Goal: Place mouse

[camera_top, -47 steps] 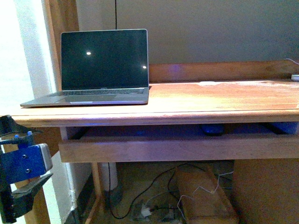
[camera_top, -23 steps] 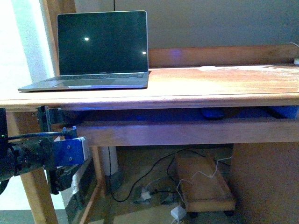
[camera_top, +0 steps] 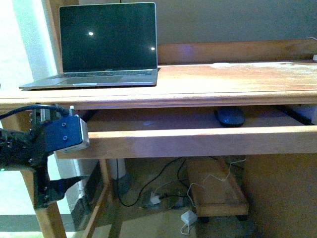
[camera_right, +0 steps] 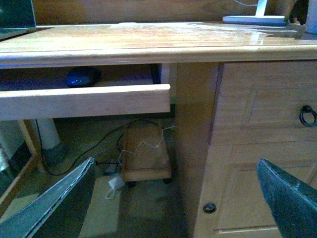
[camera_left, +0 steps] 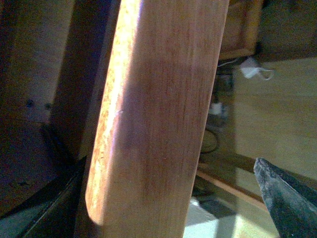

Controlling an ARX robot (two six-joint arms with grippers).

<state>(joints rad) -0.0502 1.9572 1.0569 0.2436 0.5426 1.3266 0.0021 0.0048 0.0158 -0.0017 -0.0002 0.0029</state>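
Fingers [camera_top: 62,187] of the left gripper [camera_top: 78,145] wide apart at the lower left of the front view, one dark finger above and one below the level of the left end of the wooden rail [camera_top: 198,141]. Nothing grasped. Cannot tell whether either finger touches the wood. In the left wrist view, that rail very close, filling the middle of the frame, with one dark fingertip in the lower left corner and one in the lower right corner, the latter clear of the wood.

Fingers [camera_right: 54,203] of the right gripper [camera_right: 175,162] likewise released: one in the lower left corner and one in the lower right corner of the right wrist view, with a broad gap between and nothing held.

Mouse [camera_top: 229,116] dark and rounded, lying on the board of the pull-out tray [camera_top: 148,121] under the top of the desk [camera_top: 223,84]. Right of centre in the front view, just behind the rail, well apart from both grippers.

Laptop [camera_top: 106,44] open with a dark screen at the upper left of the front view, standing on the desk top. Cables [camera_top: 158,191] and a low wooden stool [camera_top: 218,191] on the floor beneath. Cupboard door [camera_right: 262,99] with a dark ring handle [camera_right: 307,115] at the right of the right wrist view.
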